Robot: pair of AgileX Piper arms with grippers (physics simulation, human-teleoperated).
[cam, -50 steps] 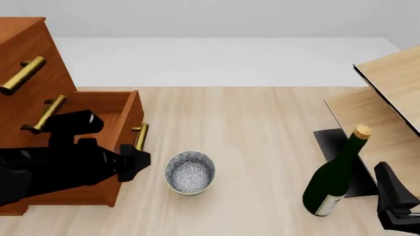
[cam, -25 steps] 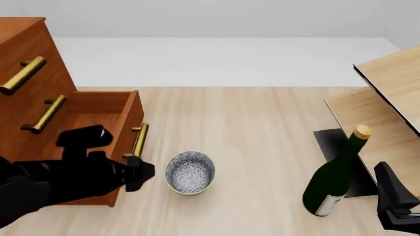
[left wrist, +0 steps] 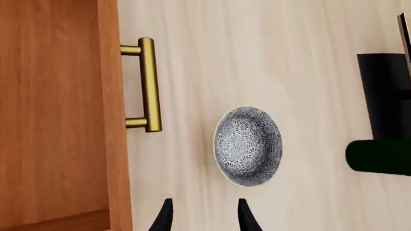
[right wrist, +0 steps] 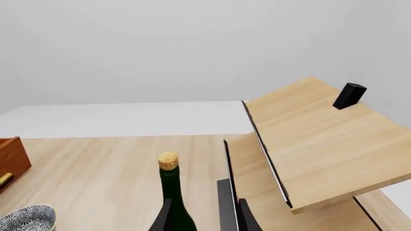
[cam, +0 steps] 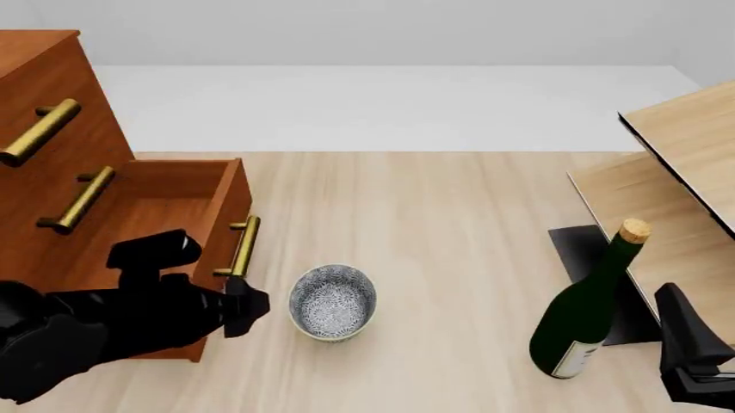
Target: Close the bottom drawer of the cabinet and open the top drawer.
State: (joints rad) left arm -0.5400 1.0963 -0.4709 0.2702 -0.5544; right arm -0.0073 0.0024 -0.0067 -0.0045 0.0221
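Ahead of the left gripper (left wrist: 201, 219), in the left wrist view, its 2 black fingertips stand spread with bare tabletop between them. The patterned grey ceramic bowl (left wrist: 248, 146) lies just beyond them, and the brass bar handle (left wrist: 149, 84) of the reddish-brown wooden bottom drawer (left wrist: 57, 110) sits off to one side.

From the front, the left gripper (cam: 247, 307) hovers beside that pulled-out bottom drawer (cam: 172, 224), the bowl (cam: 332, 299) near its tip. Above, the tall reddish-brown cabinet (cam: 46, 103) shows its top drawer (cam: 34, 129) shut. A careless push could clip the bowl.

Past the right gripper (right wrist: 202, 219), fingers parted, rises a dark green corked bottle (right wrist: 170, 192).
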